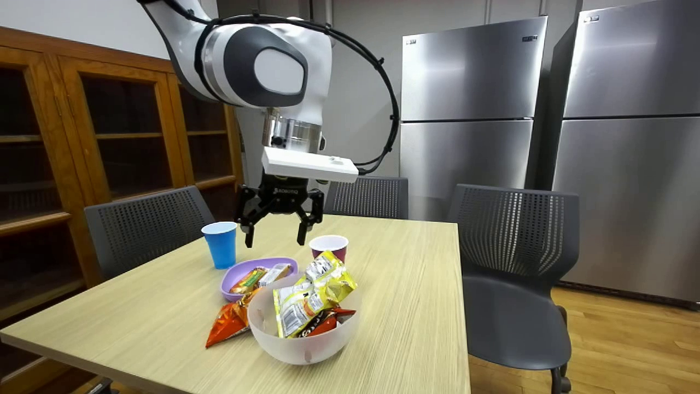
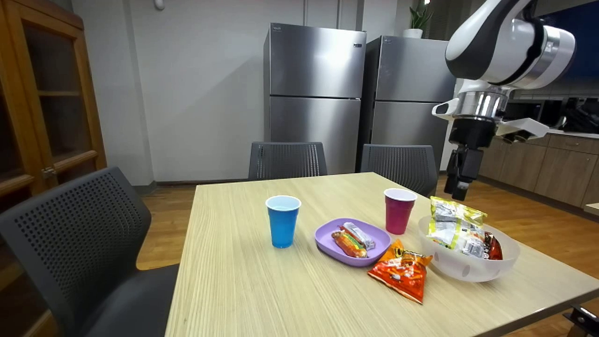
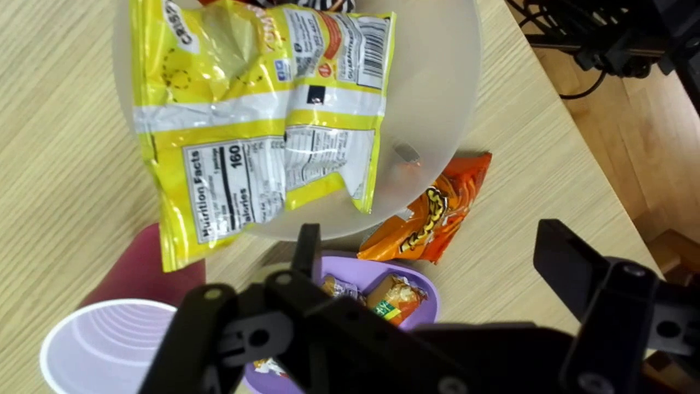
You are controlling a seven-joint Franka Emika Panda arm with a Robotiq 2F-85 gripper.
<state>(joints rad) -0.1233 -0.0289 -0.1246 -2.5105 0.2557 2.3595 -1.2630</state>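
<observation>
My gripper (image 1: 275,238) is open and empty, pointing down above the table; in the wrist view its fingers (image 3: 429,243) are wide apart. A frosted bowl (image 1: 306,350) holds a yellow snack bag (image 3: 262,109) leaning over its rim and a red-brown packet (image 2: 493,245). An orange snack bag (image 2: 402,271) lies on the table beside the bowl. A purple plate (image 2: 327,243) holds wrapped snack bars (image 2: 351,243); my finger partly hides it in the wrist view. A blue cup (image 2: 283,224) and a maroon cup (image 2: 399,213) stand upright. My gripper touches none of these.
The wooden table (image 1: 404,306) has dark chairs around it, one at its side (image 1: 514,273) and one near the cabinet (image 1: 147,230). A wooden glass-door cabinet (image 1: 120,131) and steel refrigerators (image 2: 313,93) stand beyond. Dark cables (image 3: 579,54) show past the table edge.
</observation>
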